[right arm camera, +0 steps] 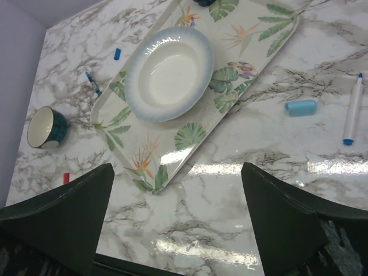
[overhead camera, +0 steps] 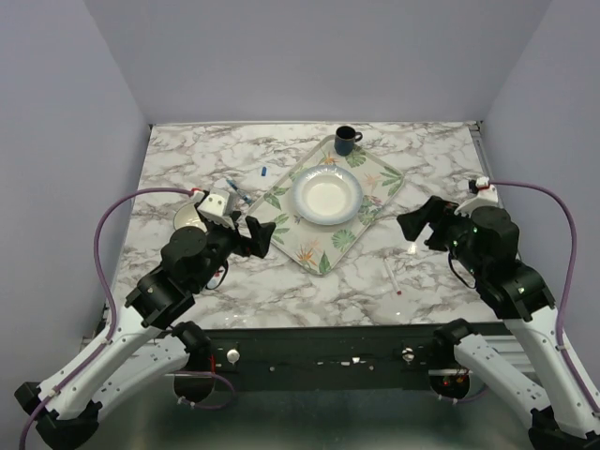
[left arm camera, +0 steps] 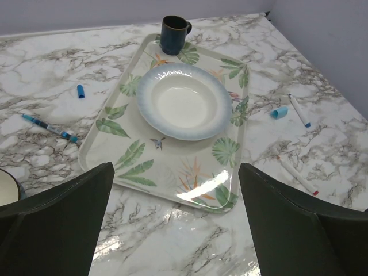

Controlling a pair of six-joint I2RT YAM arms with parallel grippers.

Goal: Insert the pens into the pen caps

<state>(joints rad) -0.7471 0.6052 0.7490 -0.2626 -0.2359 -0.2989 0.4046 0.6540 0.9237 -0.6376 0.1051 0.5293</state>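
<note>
Looks like right claw (right arm camera: 176, 169) territory: blue-tipped marker (right arm camera: 352, 109) off to its right, long axis pointing away. Wide open, empty, same as left claw (left arm camera: 175, 169).

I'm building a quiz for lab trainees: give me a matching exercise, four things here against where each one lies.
1. dark mug
2. white bowl
3. light-blue cap
4. small blue cap

A. middle of the tray
B. on the table, left of the tray
C. far corner of the tray
D. on the table right of the tray, beside the blue-tipped marker

Pairs: 1-C, 2-A, 3-D, 4-B
</note>
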